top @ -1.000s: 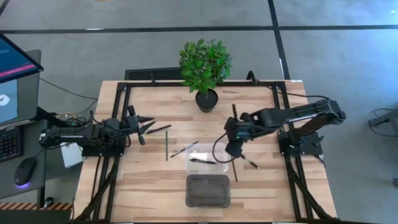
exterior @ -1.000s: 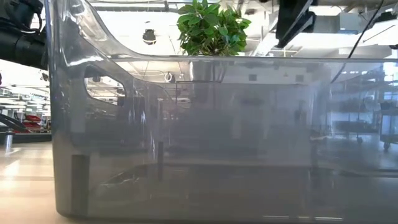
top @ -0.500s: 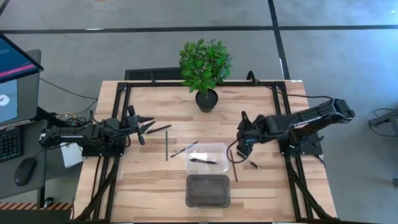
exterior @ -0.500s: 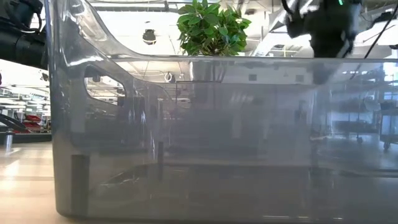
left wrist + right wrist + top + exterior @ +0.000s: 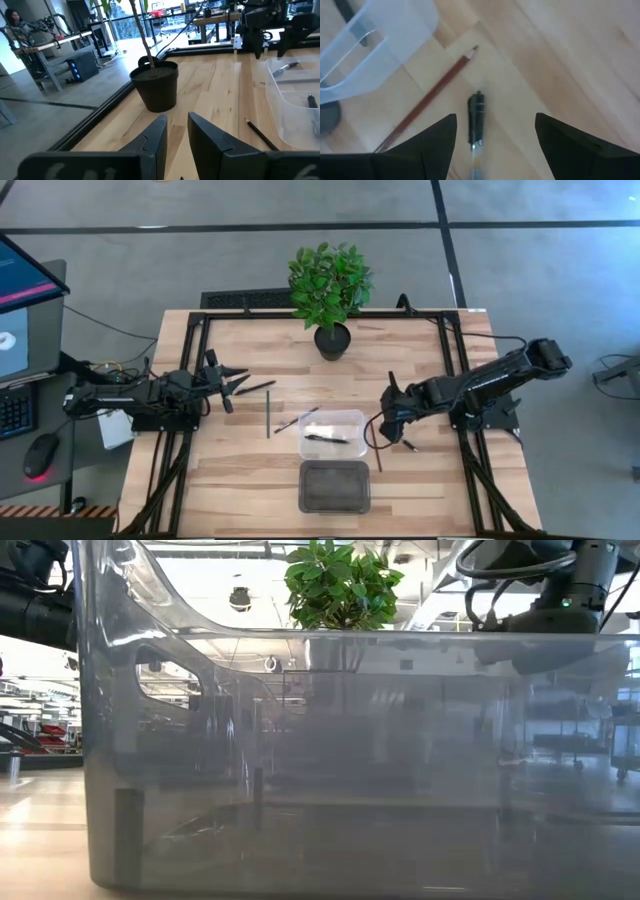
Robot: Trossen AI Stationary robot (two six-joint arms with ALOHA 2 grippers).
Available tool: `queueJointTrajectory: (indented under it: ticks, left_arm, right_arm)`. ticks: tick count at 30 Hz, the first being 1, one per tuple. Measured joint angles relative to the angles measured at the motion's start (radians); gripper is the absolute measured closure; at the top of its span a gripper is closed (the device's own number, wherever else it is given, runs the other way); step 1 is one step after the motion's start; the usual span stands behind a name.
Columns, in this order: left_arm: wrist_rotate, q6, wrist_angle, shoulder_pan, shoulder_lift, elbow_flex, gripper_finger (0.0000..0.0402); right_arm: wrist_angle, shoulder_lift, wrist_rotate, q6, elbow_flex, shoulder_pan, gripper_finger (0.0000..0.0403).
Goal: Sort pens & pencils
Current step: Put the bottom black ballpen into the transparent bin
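While the low view shows little beyond the wall of a dark bin point(image 5: 334, 486) at the table's near edge, the high view shows a clear bin point(image 5: 334, 434) just behind it with one pen point(image 5: 326, 439) lying inside. Just right of the clear bin, a reddish pencil point(image 5: 427, 97) and a black pen point(image 5: 475, 118) lie side by side on the wooden table point(image 5: 240, 470), close but apart. Above them hangs the right gripper point(image 5: 495, 132), fingers spread wide and grasping nothing, the pen midway between them.

Left of the clear bin, a greenish pencil point(image 5: 268, 413) lies on the wood, and another stick point(image 5: 297, 420) lies angled by the bin's far left corner. Farther left, a dark stick point(image 5: 255, 388) lies just past the left gripper point(image 5: 238, 382), which hovers over the table's left side with fingers parted and empty. At the far edge stands a potted plant point(image 5: 330, 290).
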State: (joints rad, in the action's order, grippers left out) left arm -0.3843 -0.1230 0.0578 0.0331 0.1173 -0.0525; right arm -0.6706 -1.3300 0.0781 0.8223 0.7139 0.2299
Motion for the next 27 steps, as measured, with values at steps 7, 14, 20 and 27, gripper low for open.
queueJointTrajectory:
  ticks: [7,14,20,27]
  left_arm:
    - [-0.001,0.005,0.000,0.000,0.000,0.000,0.0333]
    - [-0.002,0.007,-0.001,0.000,0.003,0.000,0.0333]
    - [-0.003,0.009,-0.001,0.000,0.012,0.000,0.0333]
    - [-0.006,0.011,-0.002,0.000,0.016,0.000,0.0333]
  right_arm:
    - [0.029,-0.033,-0.003,0.016,-0.019,0.029,0.0111]
    - [0.077,-0.119,-0.039,0.017,-0.019,0.059,0.0111]
    - [0.085,-0.210,-0.052,0.019,-0.012,0.064,0.0111]
    - [0.080,-0.223,-0.030,0.043,-0.013,0.063,0.0111]
